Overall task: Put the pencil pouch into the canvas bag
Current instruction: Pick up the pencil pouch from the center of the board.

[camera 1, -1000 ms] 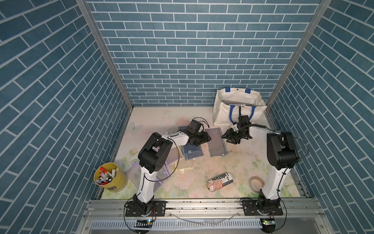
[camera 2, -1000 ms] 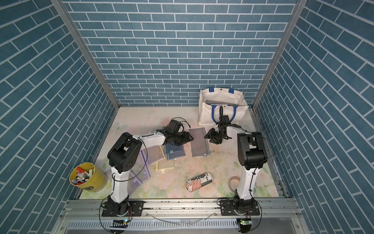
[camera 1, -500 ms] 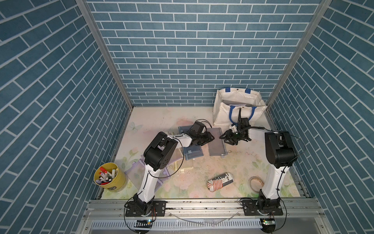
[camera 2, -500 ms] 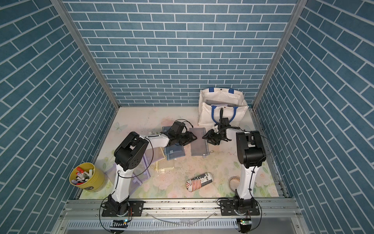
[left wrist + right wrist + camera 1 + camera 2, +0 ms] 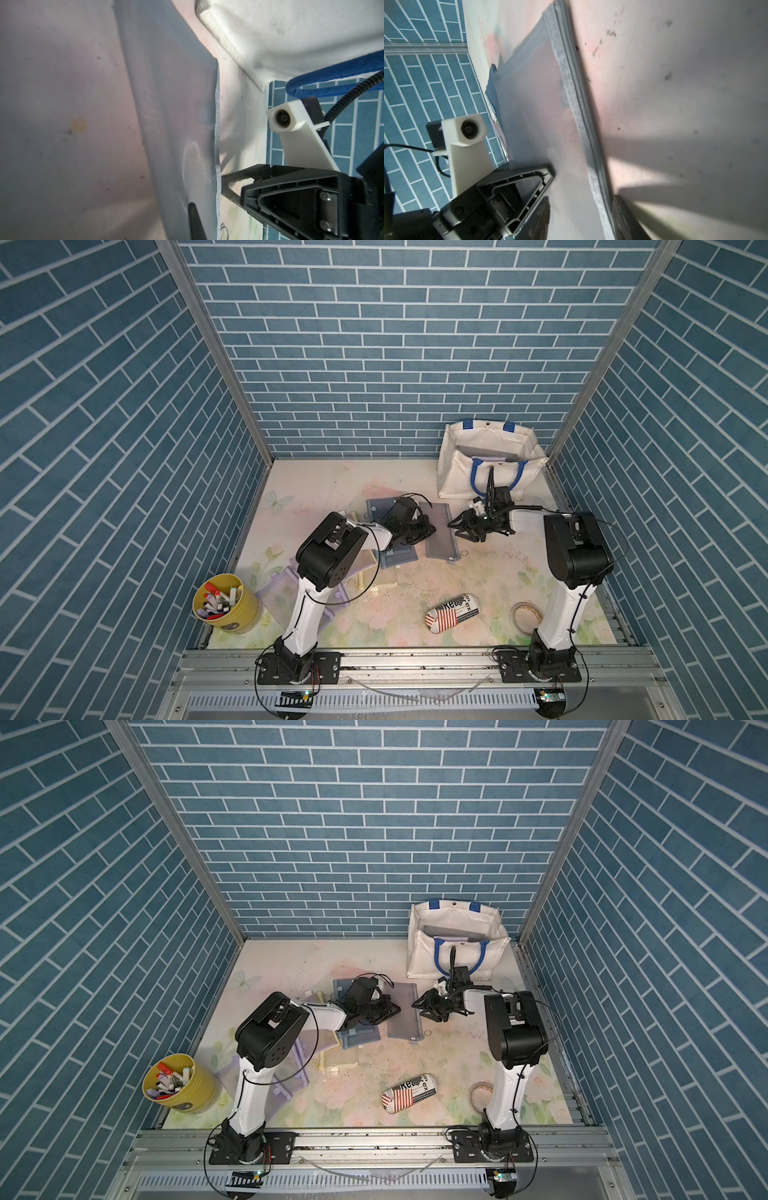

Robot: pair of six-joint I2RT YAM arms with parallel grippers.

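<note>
Grey mesh fabric, thin and translucent, makes up the pencil pouch (image 5: 444,541); it lies flat on the tabletop (image 5: 332,485) between the two arms, near the canvas bag (image 5: 455,477), which stands open at the rear right corner.

Handling, by judgement: the pouch is light, limp and apparently empty; it will sag and fold if lifted by one point; the weave gives fair friction, but a flat sheet offers nothing to close upon from above. Recommended hold: a long edge, preferably the zip border (image 5: 579,108), which looks thicker and stiffer than the mesh; that edge must first be peeled clear of the tabletop.

Left fingers (image 5: 430,529): together, lying low at the pouch's long edge on that arm's side; in the left wrist view one tip (image 5: 194,220) overlaps the mesh, and the sheet beside it rises in a ridge; whether fabric is pinched between the tips cannot be told.

Right fingers (image 5: 243,176): apart, holding nothing, mouth turned toward the opposite zip edge and just beside it; contact cannot be confirmed.

The pouch therefore lies between the two pairs of fingers, one pair at each long edge.

Risk, by judgement: a shallow pinch on mesh may slip; the limp sheet may catch on the bag's blue handles (image 5: 473,477) or rim during insertion; carry it edge-down.
</note>
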